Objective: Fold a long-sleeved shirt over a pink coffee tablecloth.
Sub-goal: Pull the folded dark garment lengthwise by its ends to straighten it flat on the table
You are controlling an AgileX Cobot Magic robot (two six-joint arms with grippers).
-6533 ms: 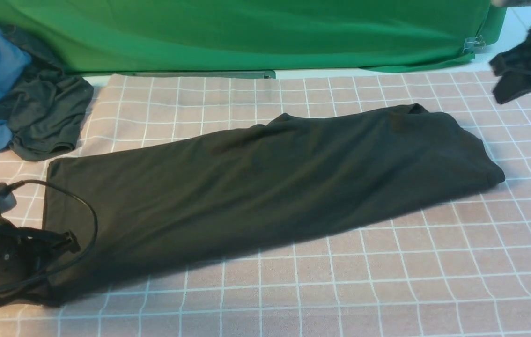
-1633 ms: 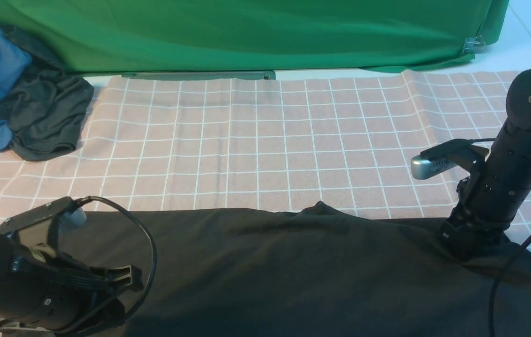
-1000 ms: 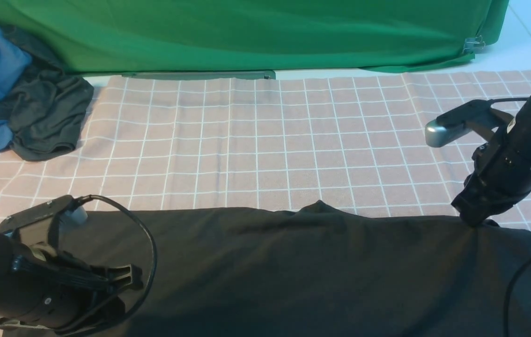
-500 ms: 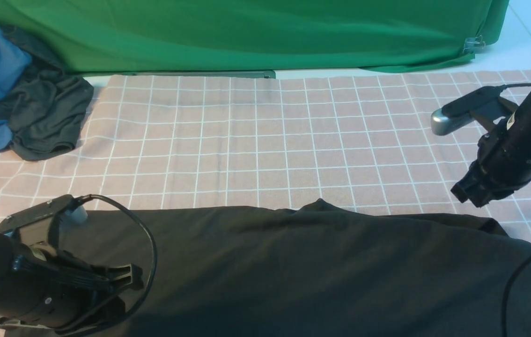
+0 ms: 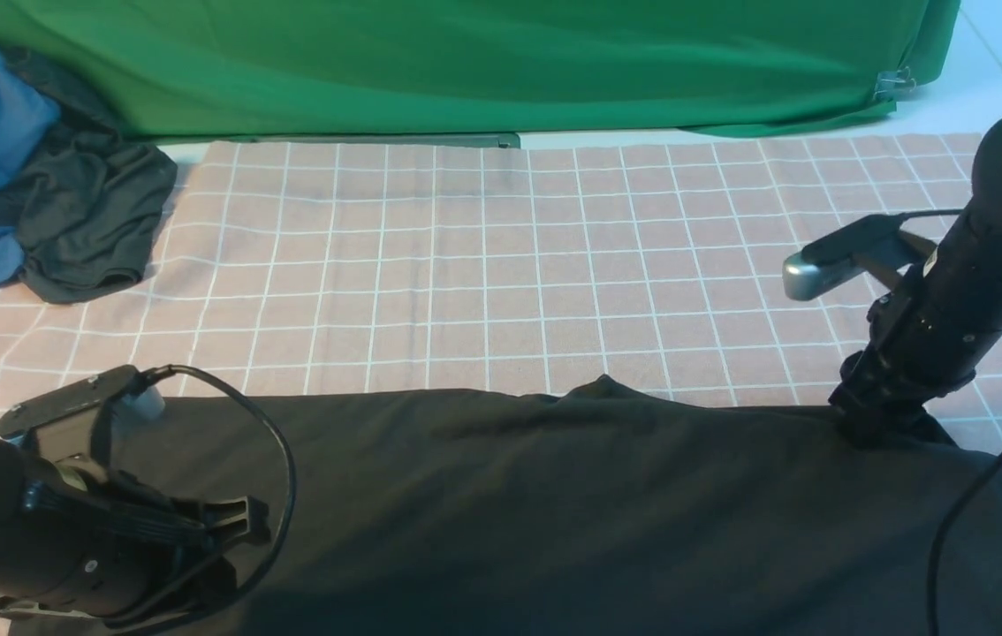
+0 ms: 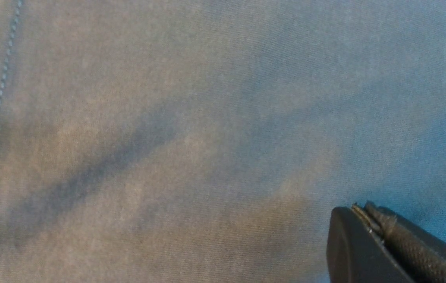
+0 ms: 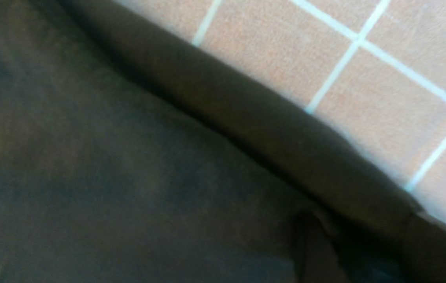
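Front view: soft, even light, picture sharp. The black long-sleeved shirt (image 5: 554, 512) read almost featureless, its folds lost in the dark tone. A faint shadow edged it on the pink white-gridded tablecloth (image 5: 483, 265). Left wrist view: fabric washed grey, blue cast grading to orange. Right wrist view: dim and blurred, grid lines smeared.

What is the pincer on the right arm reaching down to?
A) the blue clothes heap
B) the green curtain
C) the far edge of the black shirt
C: the right pincer sits at the far edge of the black long-sleeved shirt, beside the pink checked tablecloth.
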